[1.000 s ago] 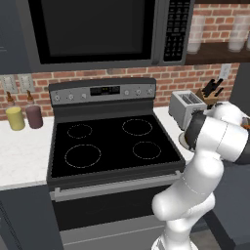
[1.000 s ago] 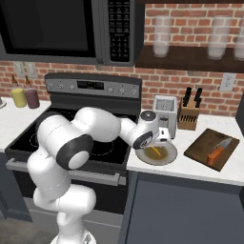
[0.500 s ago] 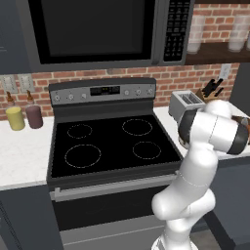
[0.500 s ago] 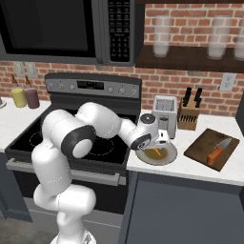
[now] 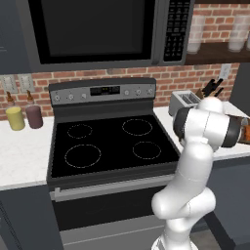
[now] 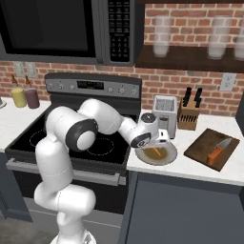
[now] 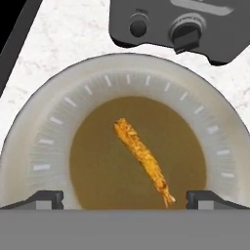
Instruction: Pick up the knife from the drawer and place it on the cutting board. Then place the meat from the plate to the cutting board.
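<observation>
Compared with a second ago, the white arm has rotated at its upper joints, its dark-jointed elbow now swung slightly further left in the left base view, while the two-finger gripper (image 6: 157, 144) remains poised over the round shallow plate (image 7: 39, 146). The jaws stand wide apart, holding nothing; both dark fingertips (image 7: 45, 198) sit at opposite sides of the plate's near rim. The plate has a glossy olive-tan centre and a pale grey rim with radial ticks, resting on speckled white stone counter (image 6: 190, 170). The meat (image 7: 142, 159), a slim, rough-textured orange-brown strip, lies diagonally across the plate's centre, untouched. To the right, the dark brown rectangular wooden cutting board (image 6: 202, 147) carries the orange-handled knife (image 6: 218, 150) with its slim silver blade. Just beyond the plate stands a boxy metallic grey toaster (image 6: 165, 116).
</observation>
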